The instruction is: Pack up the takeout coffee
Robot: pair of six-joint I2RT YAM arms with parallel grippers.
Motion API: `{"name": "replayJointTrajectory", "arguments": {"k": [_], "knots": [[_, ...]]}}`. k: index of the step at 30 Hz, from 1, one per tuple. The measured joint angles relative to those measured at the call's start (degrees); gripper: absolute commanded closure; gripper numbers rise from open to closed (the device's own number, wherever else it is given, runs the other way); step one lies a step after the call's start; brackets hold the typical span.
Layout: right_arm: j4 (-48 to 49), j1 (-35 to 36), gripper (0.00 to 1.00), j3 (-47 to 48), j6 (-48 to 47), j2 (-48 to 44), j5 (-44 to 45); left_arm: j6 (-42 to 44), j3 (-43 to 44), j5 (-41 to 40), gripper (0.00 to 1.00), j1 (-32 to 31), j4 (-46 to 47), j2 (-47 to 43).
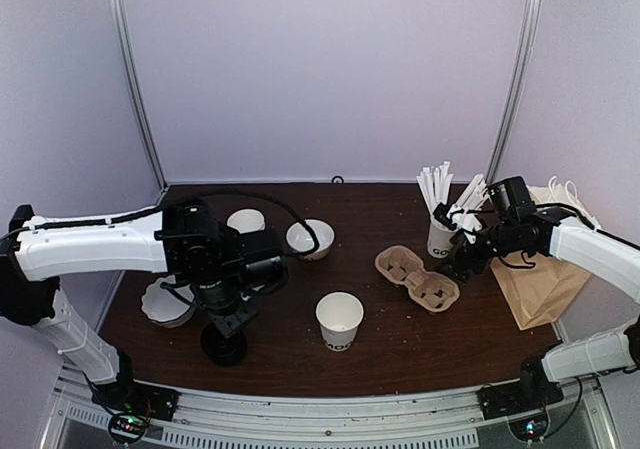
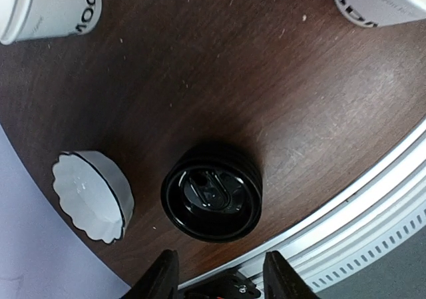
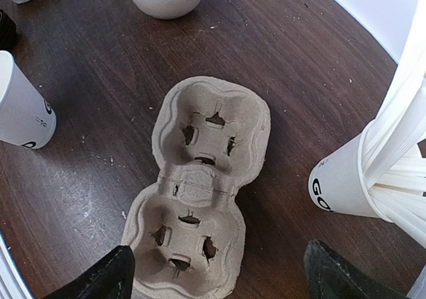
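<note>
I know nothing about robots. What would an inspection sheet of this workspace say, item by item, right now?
Surface: dark wooden table, scuffed, with pale specks.
Job's things: white-lidded coffee cup at the back left; stack of black lids stands on the wood; pulp carrier, both wells empty; brown paper bag at the right.
Clutter: lidless white cup mid-table; cup of white sticks; white bowl; fluted white dish.
Jaws: left jaws open, empty, above the lids; right jaws open, empty, over the carrier.
Cables: black cable loops over the left arm.
Surroundings: pale walls; metal rail at the near edge.
</note>
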Motion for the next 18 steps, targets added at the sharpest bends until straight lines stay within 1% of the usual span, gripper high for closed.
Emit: {"name": "replayJointTrajectory", "arguments": {"k": [3,7,10,13,18], "knots": [[-0.1,0.0,0.08,0.0,0.0,0.1,0.0,-3.0,-6.8,1.3,0.49,0.4,1.4,-2.8],[-0.1,0.0,0.08,0.0,0.0,0.1,0.0,-4.4,-12.5,4.5,0.47,0.6,4.3,-3.2],[-0.1,0.0,0.08,0.0,0.0,0.1,0.0,-4.5,-13.9,6.1,0.48,0.6,7.3,-2.3],[-0.1,0.0,0.08,0.0,-0.1,0.0,0.2,-4.3,-14.3,7.0,0.53,0.9,9.8,-1.6],[-0.1,0.0,0.08,0.0,0.0,0.0,0.6,-3.7,-14.7,8.4,0.56,2.4,12.7,0.7]]}}
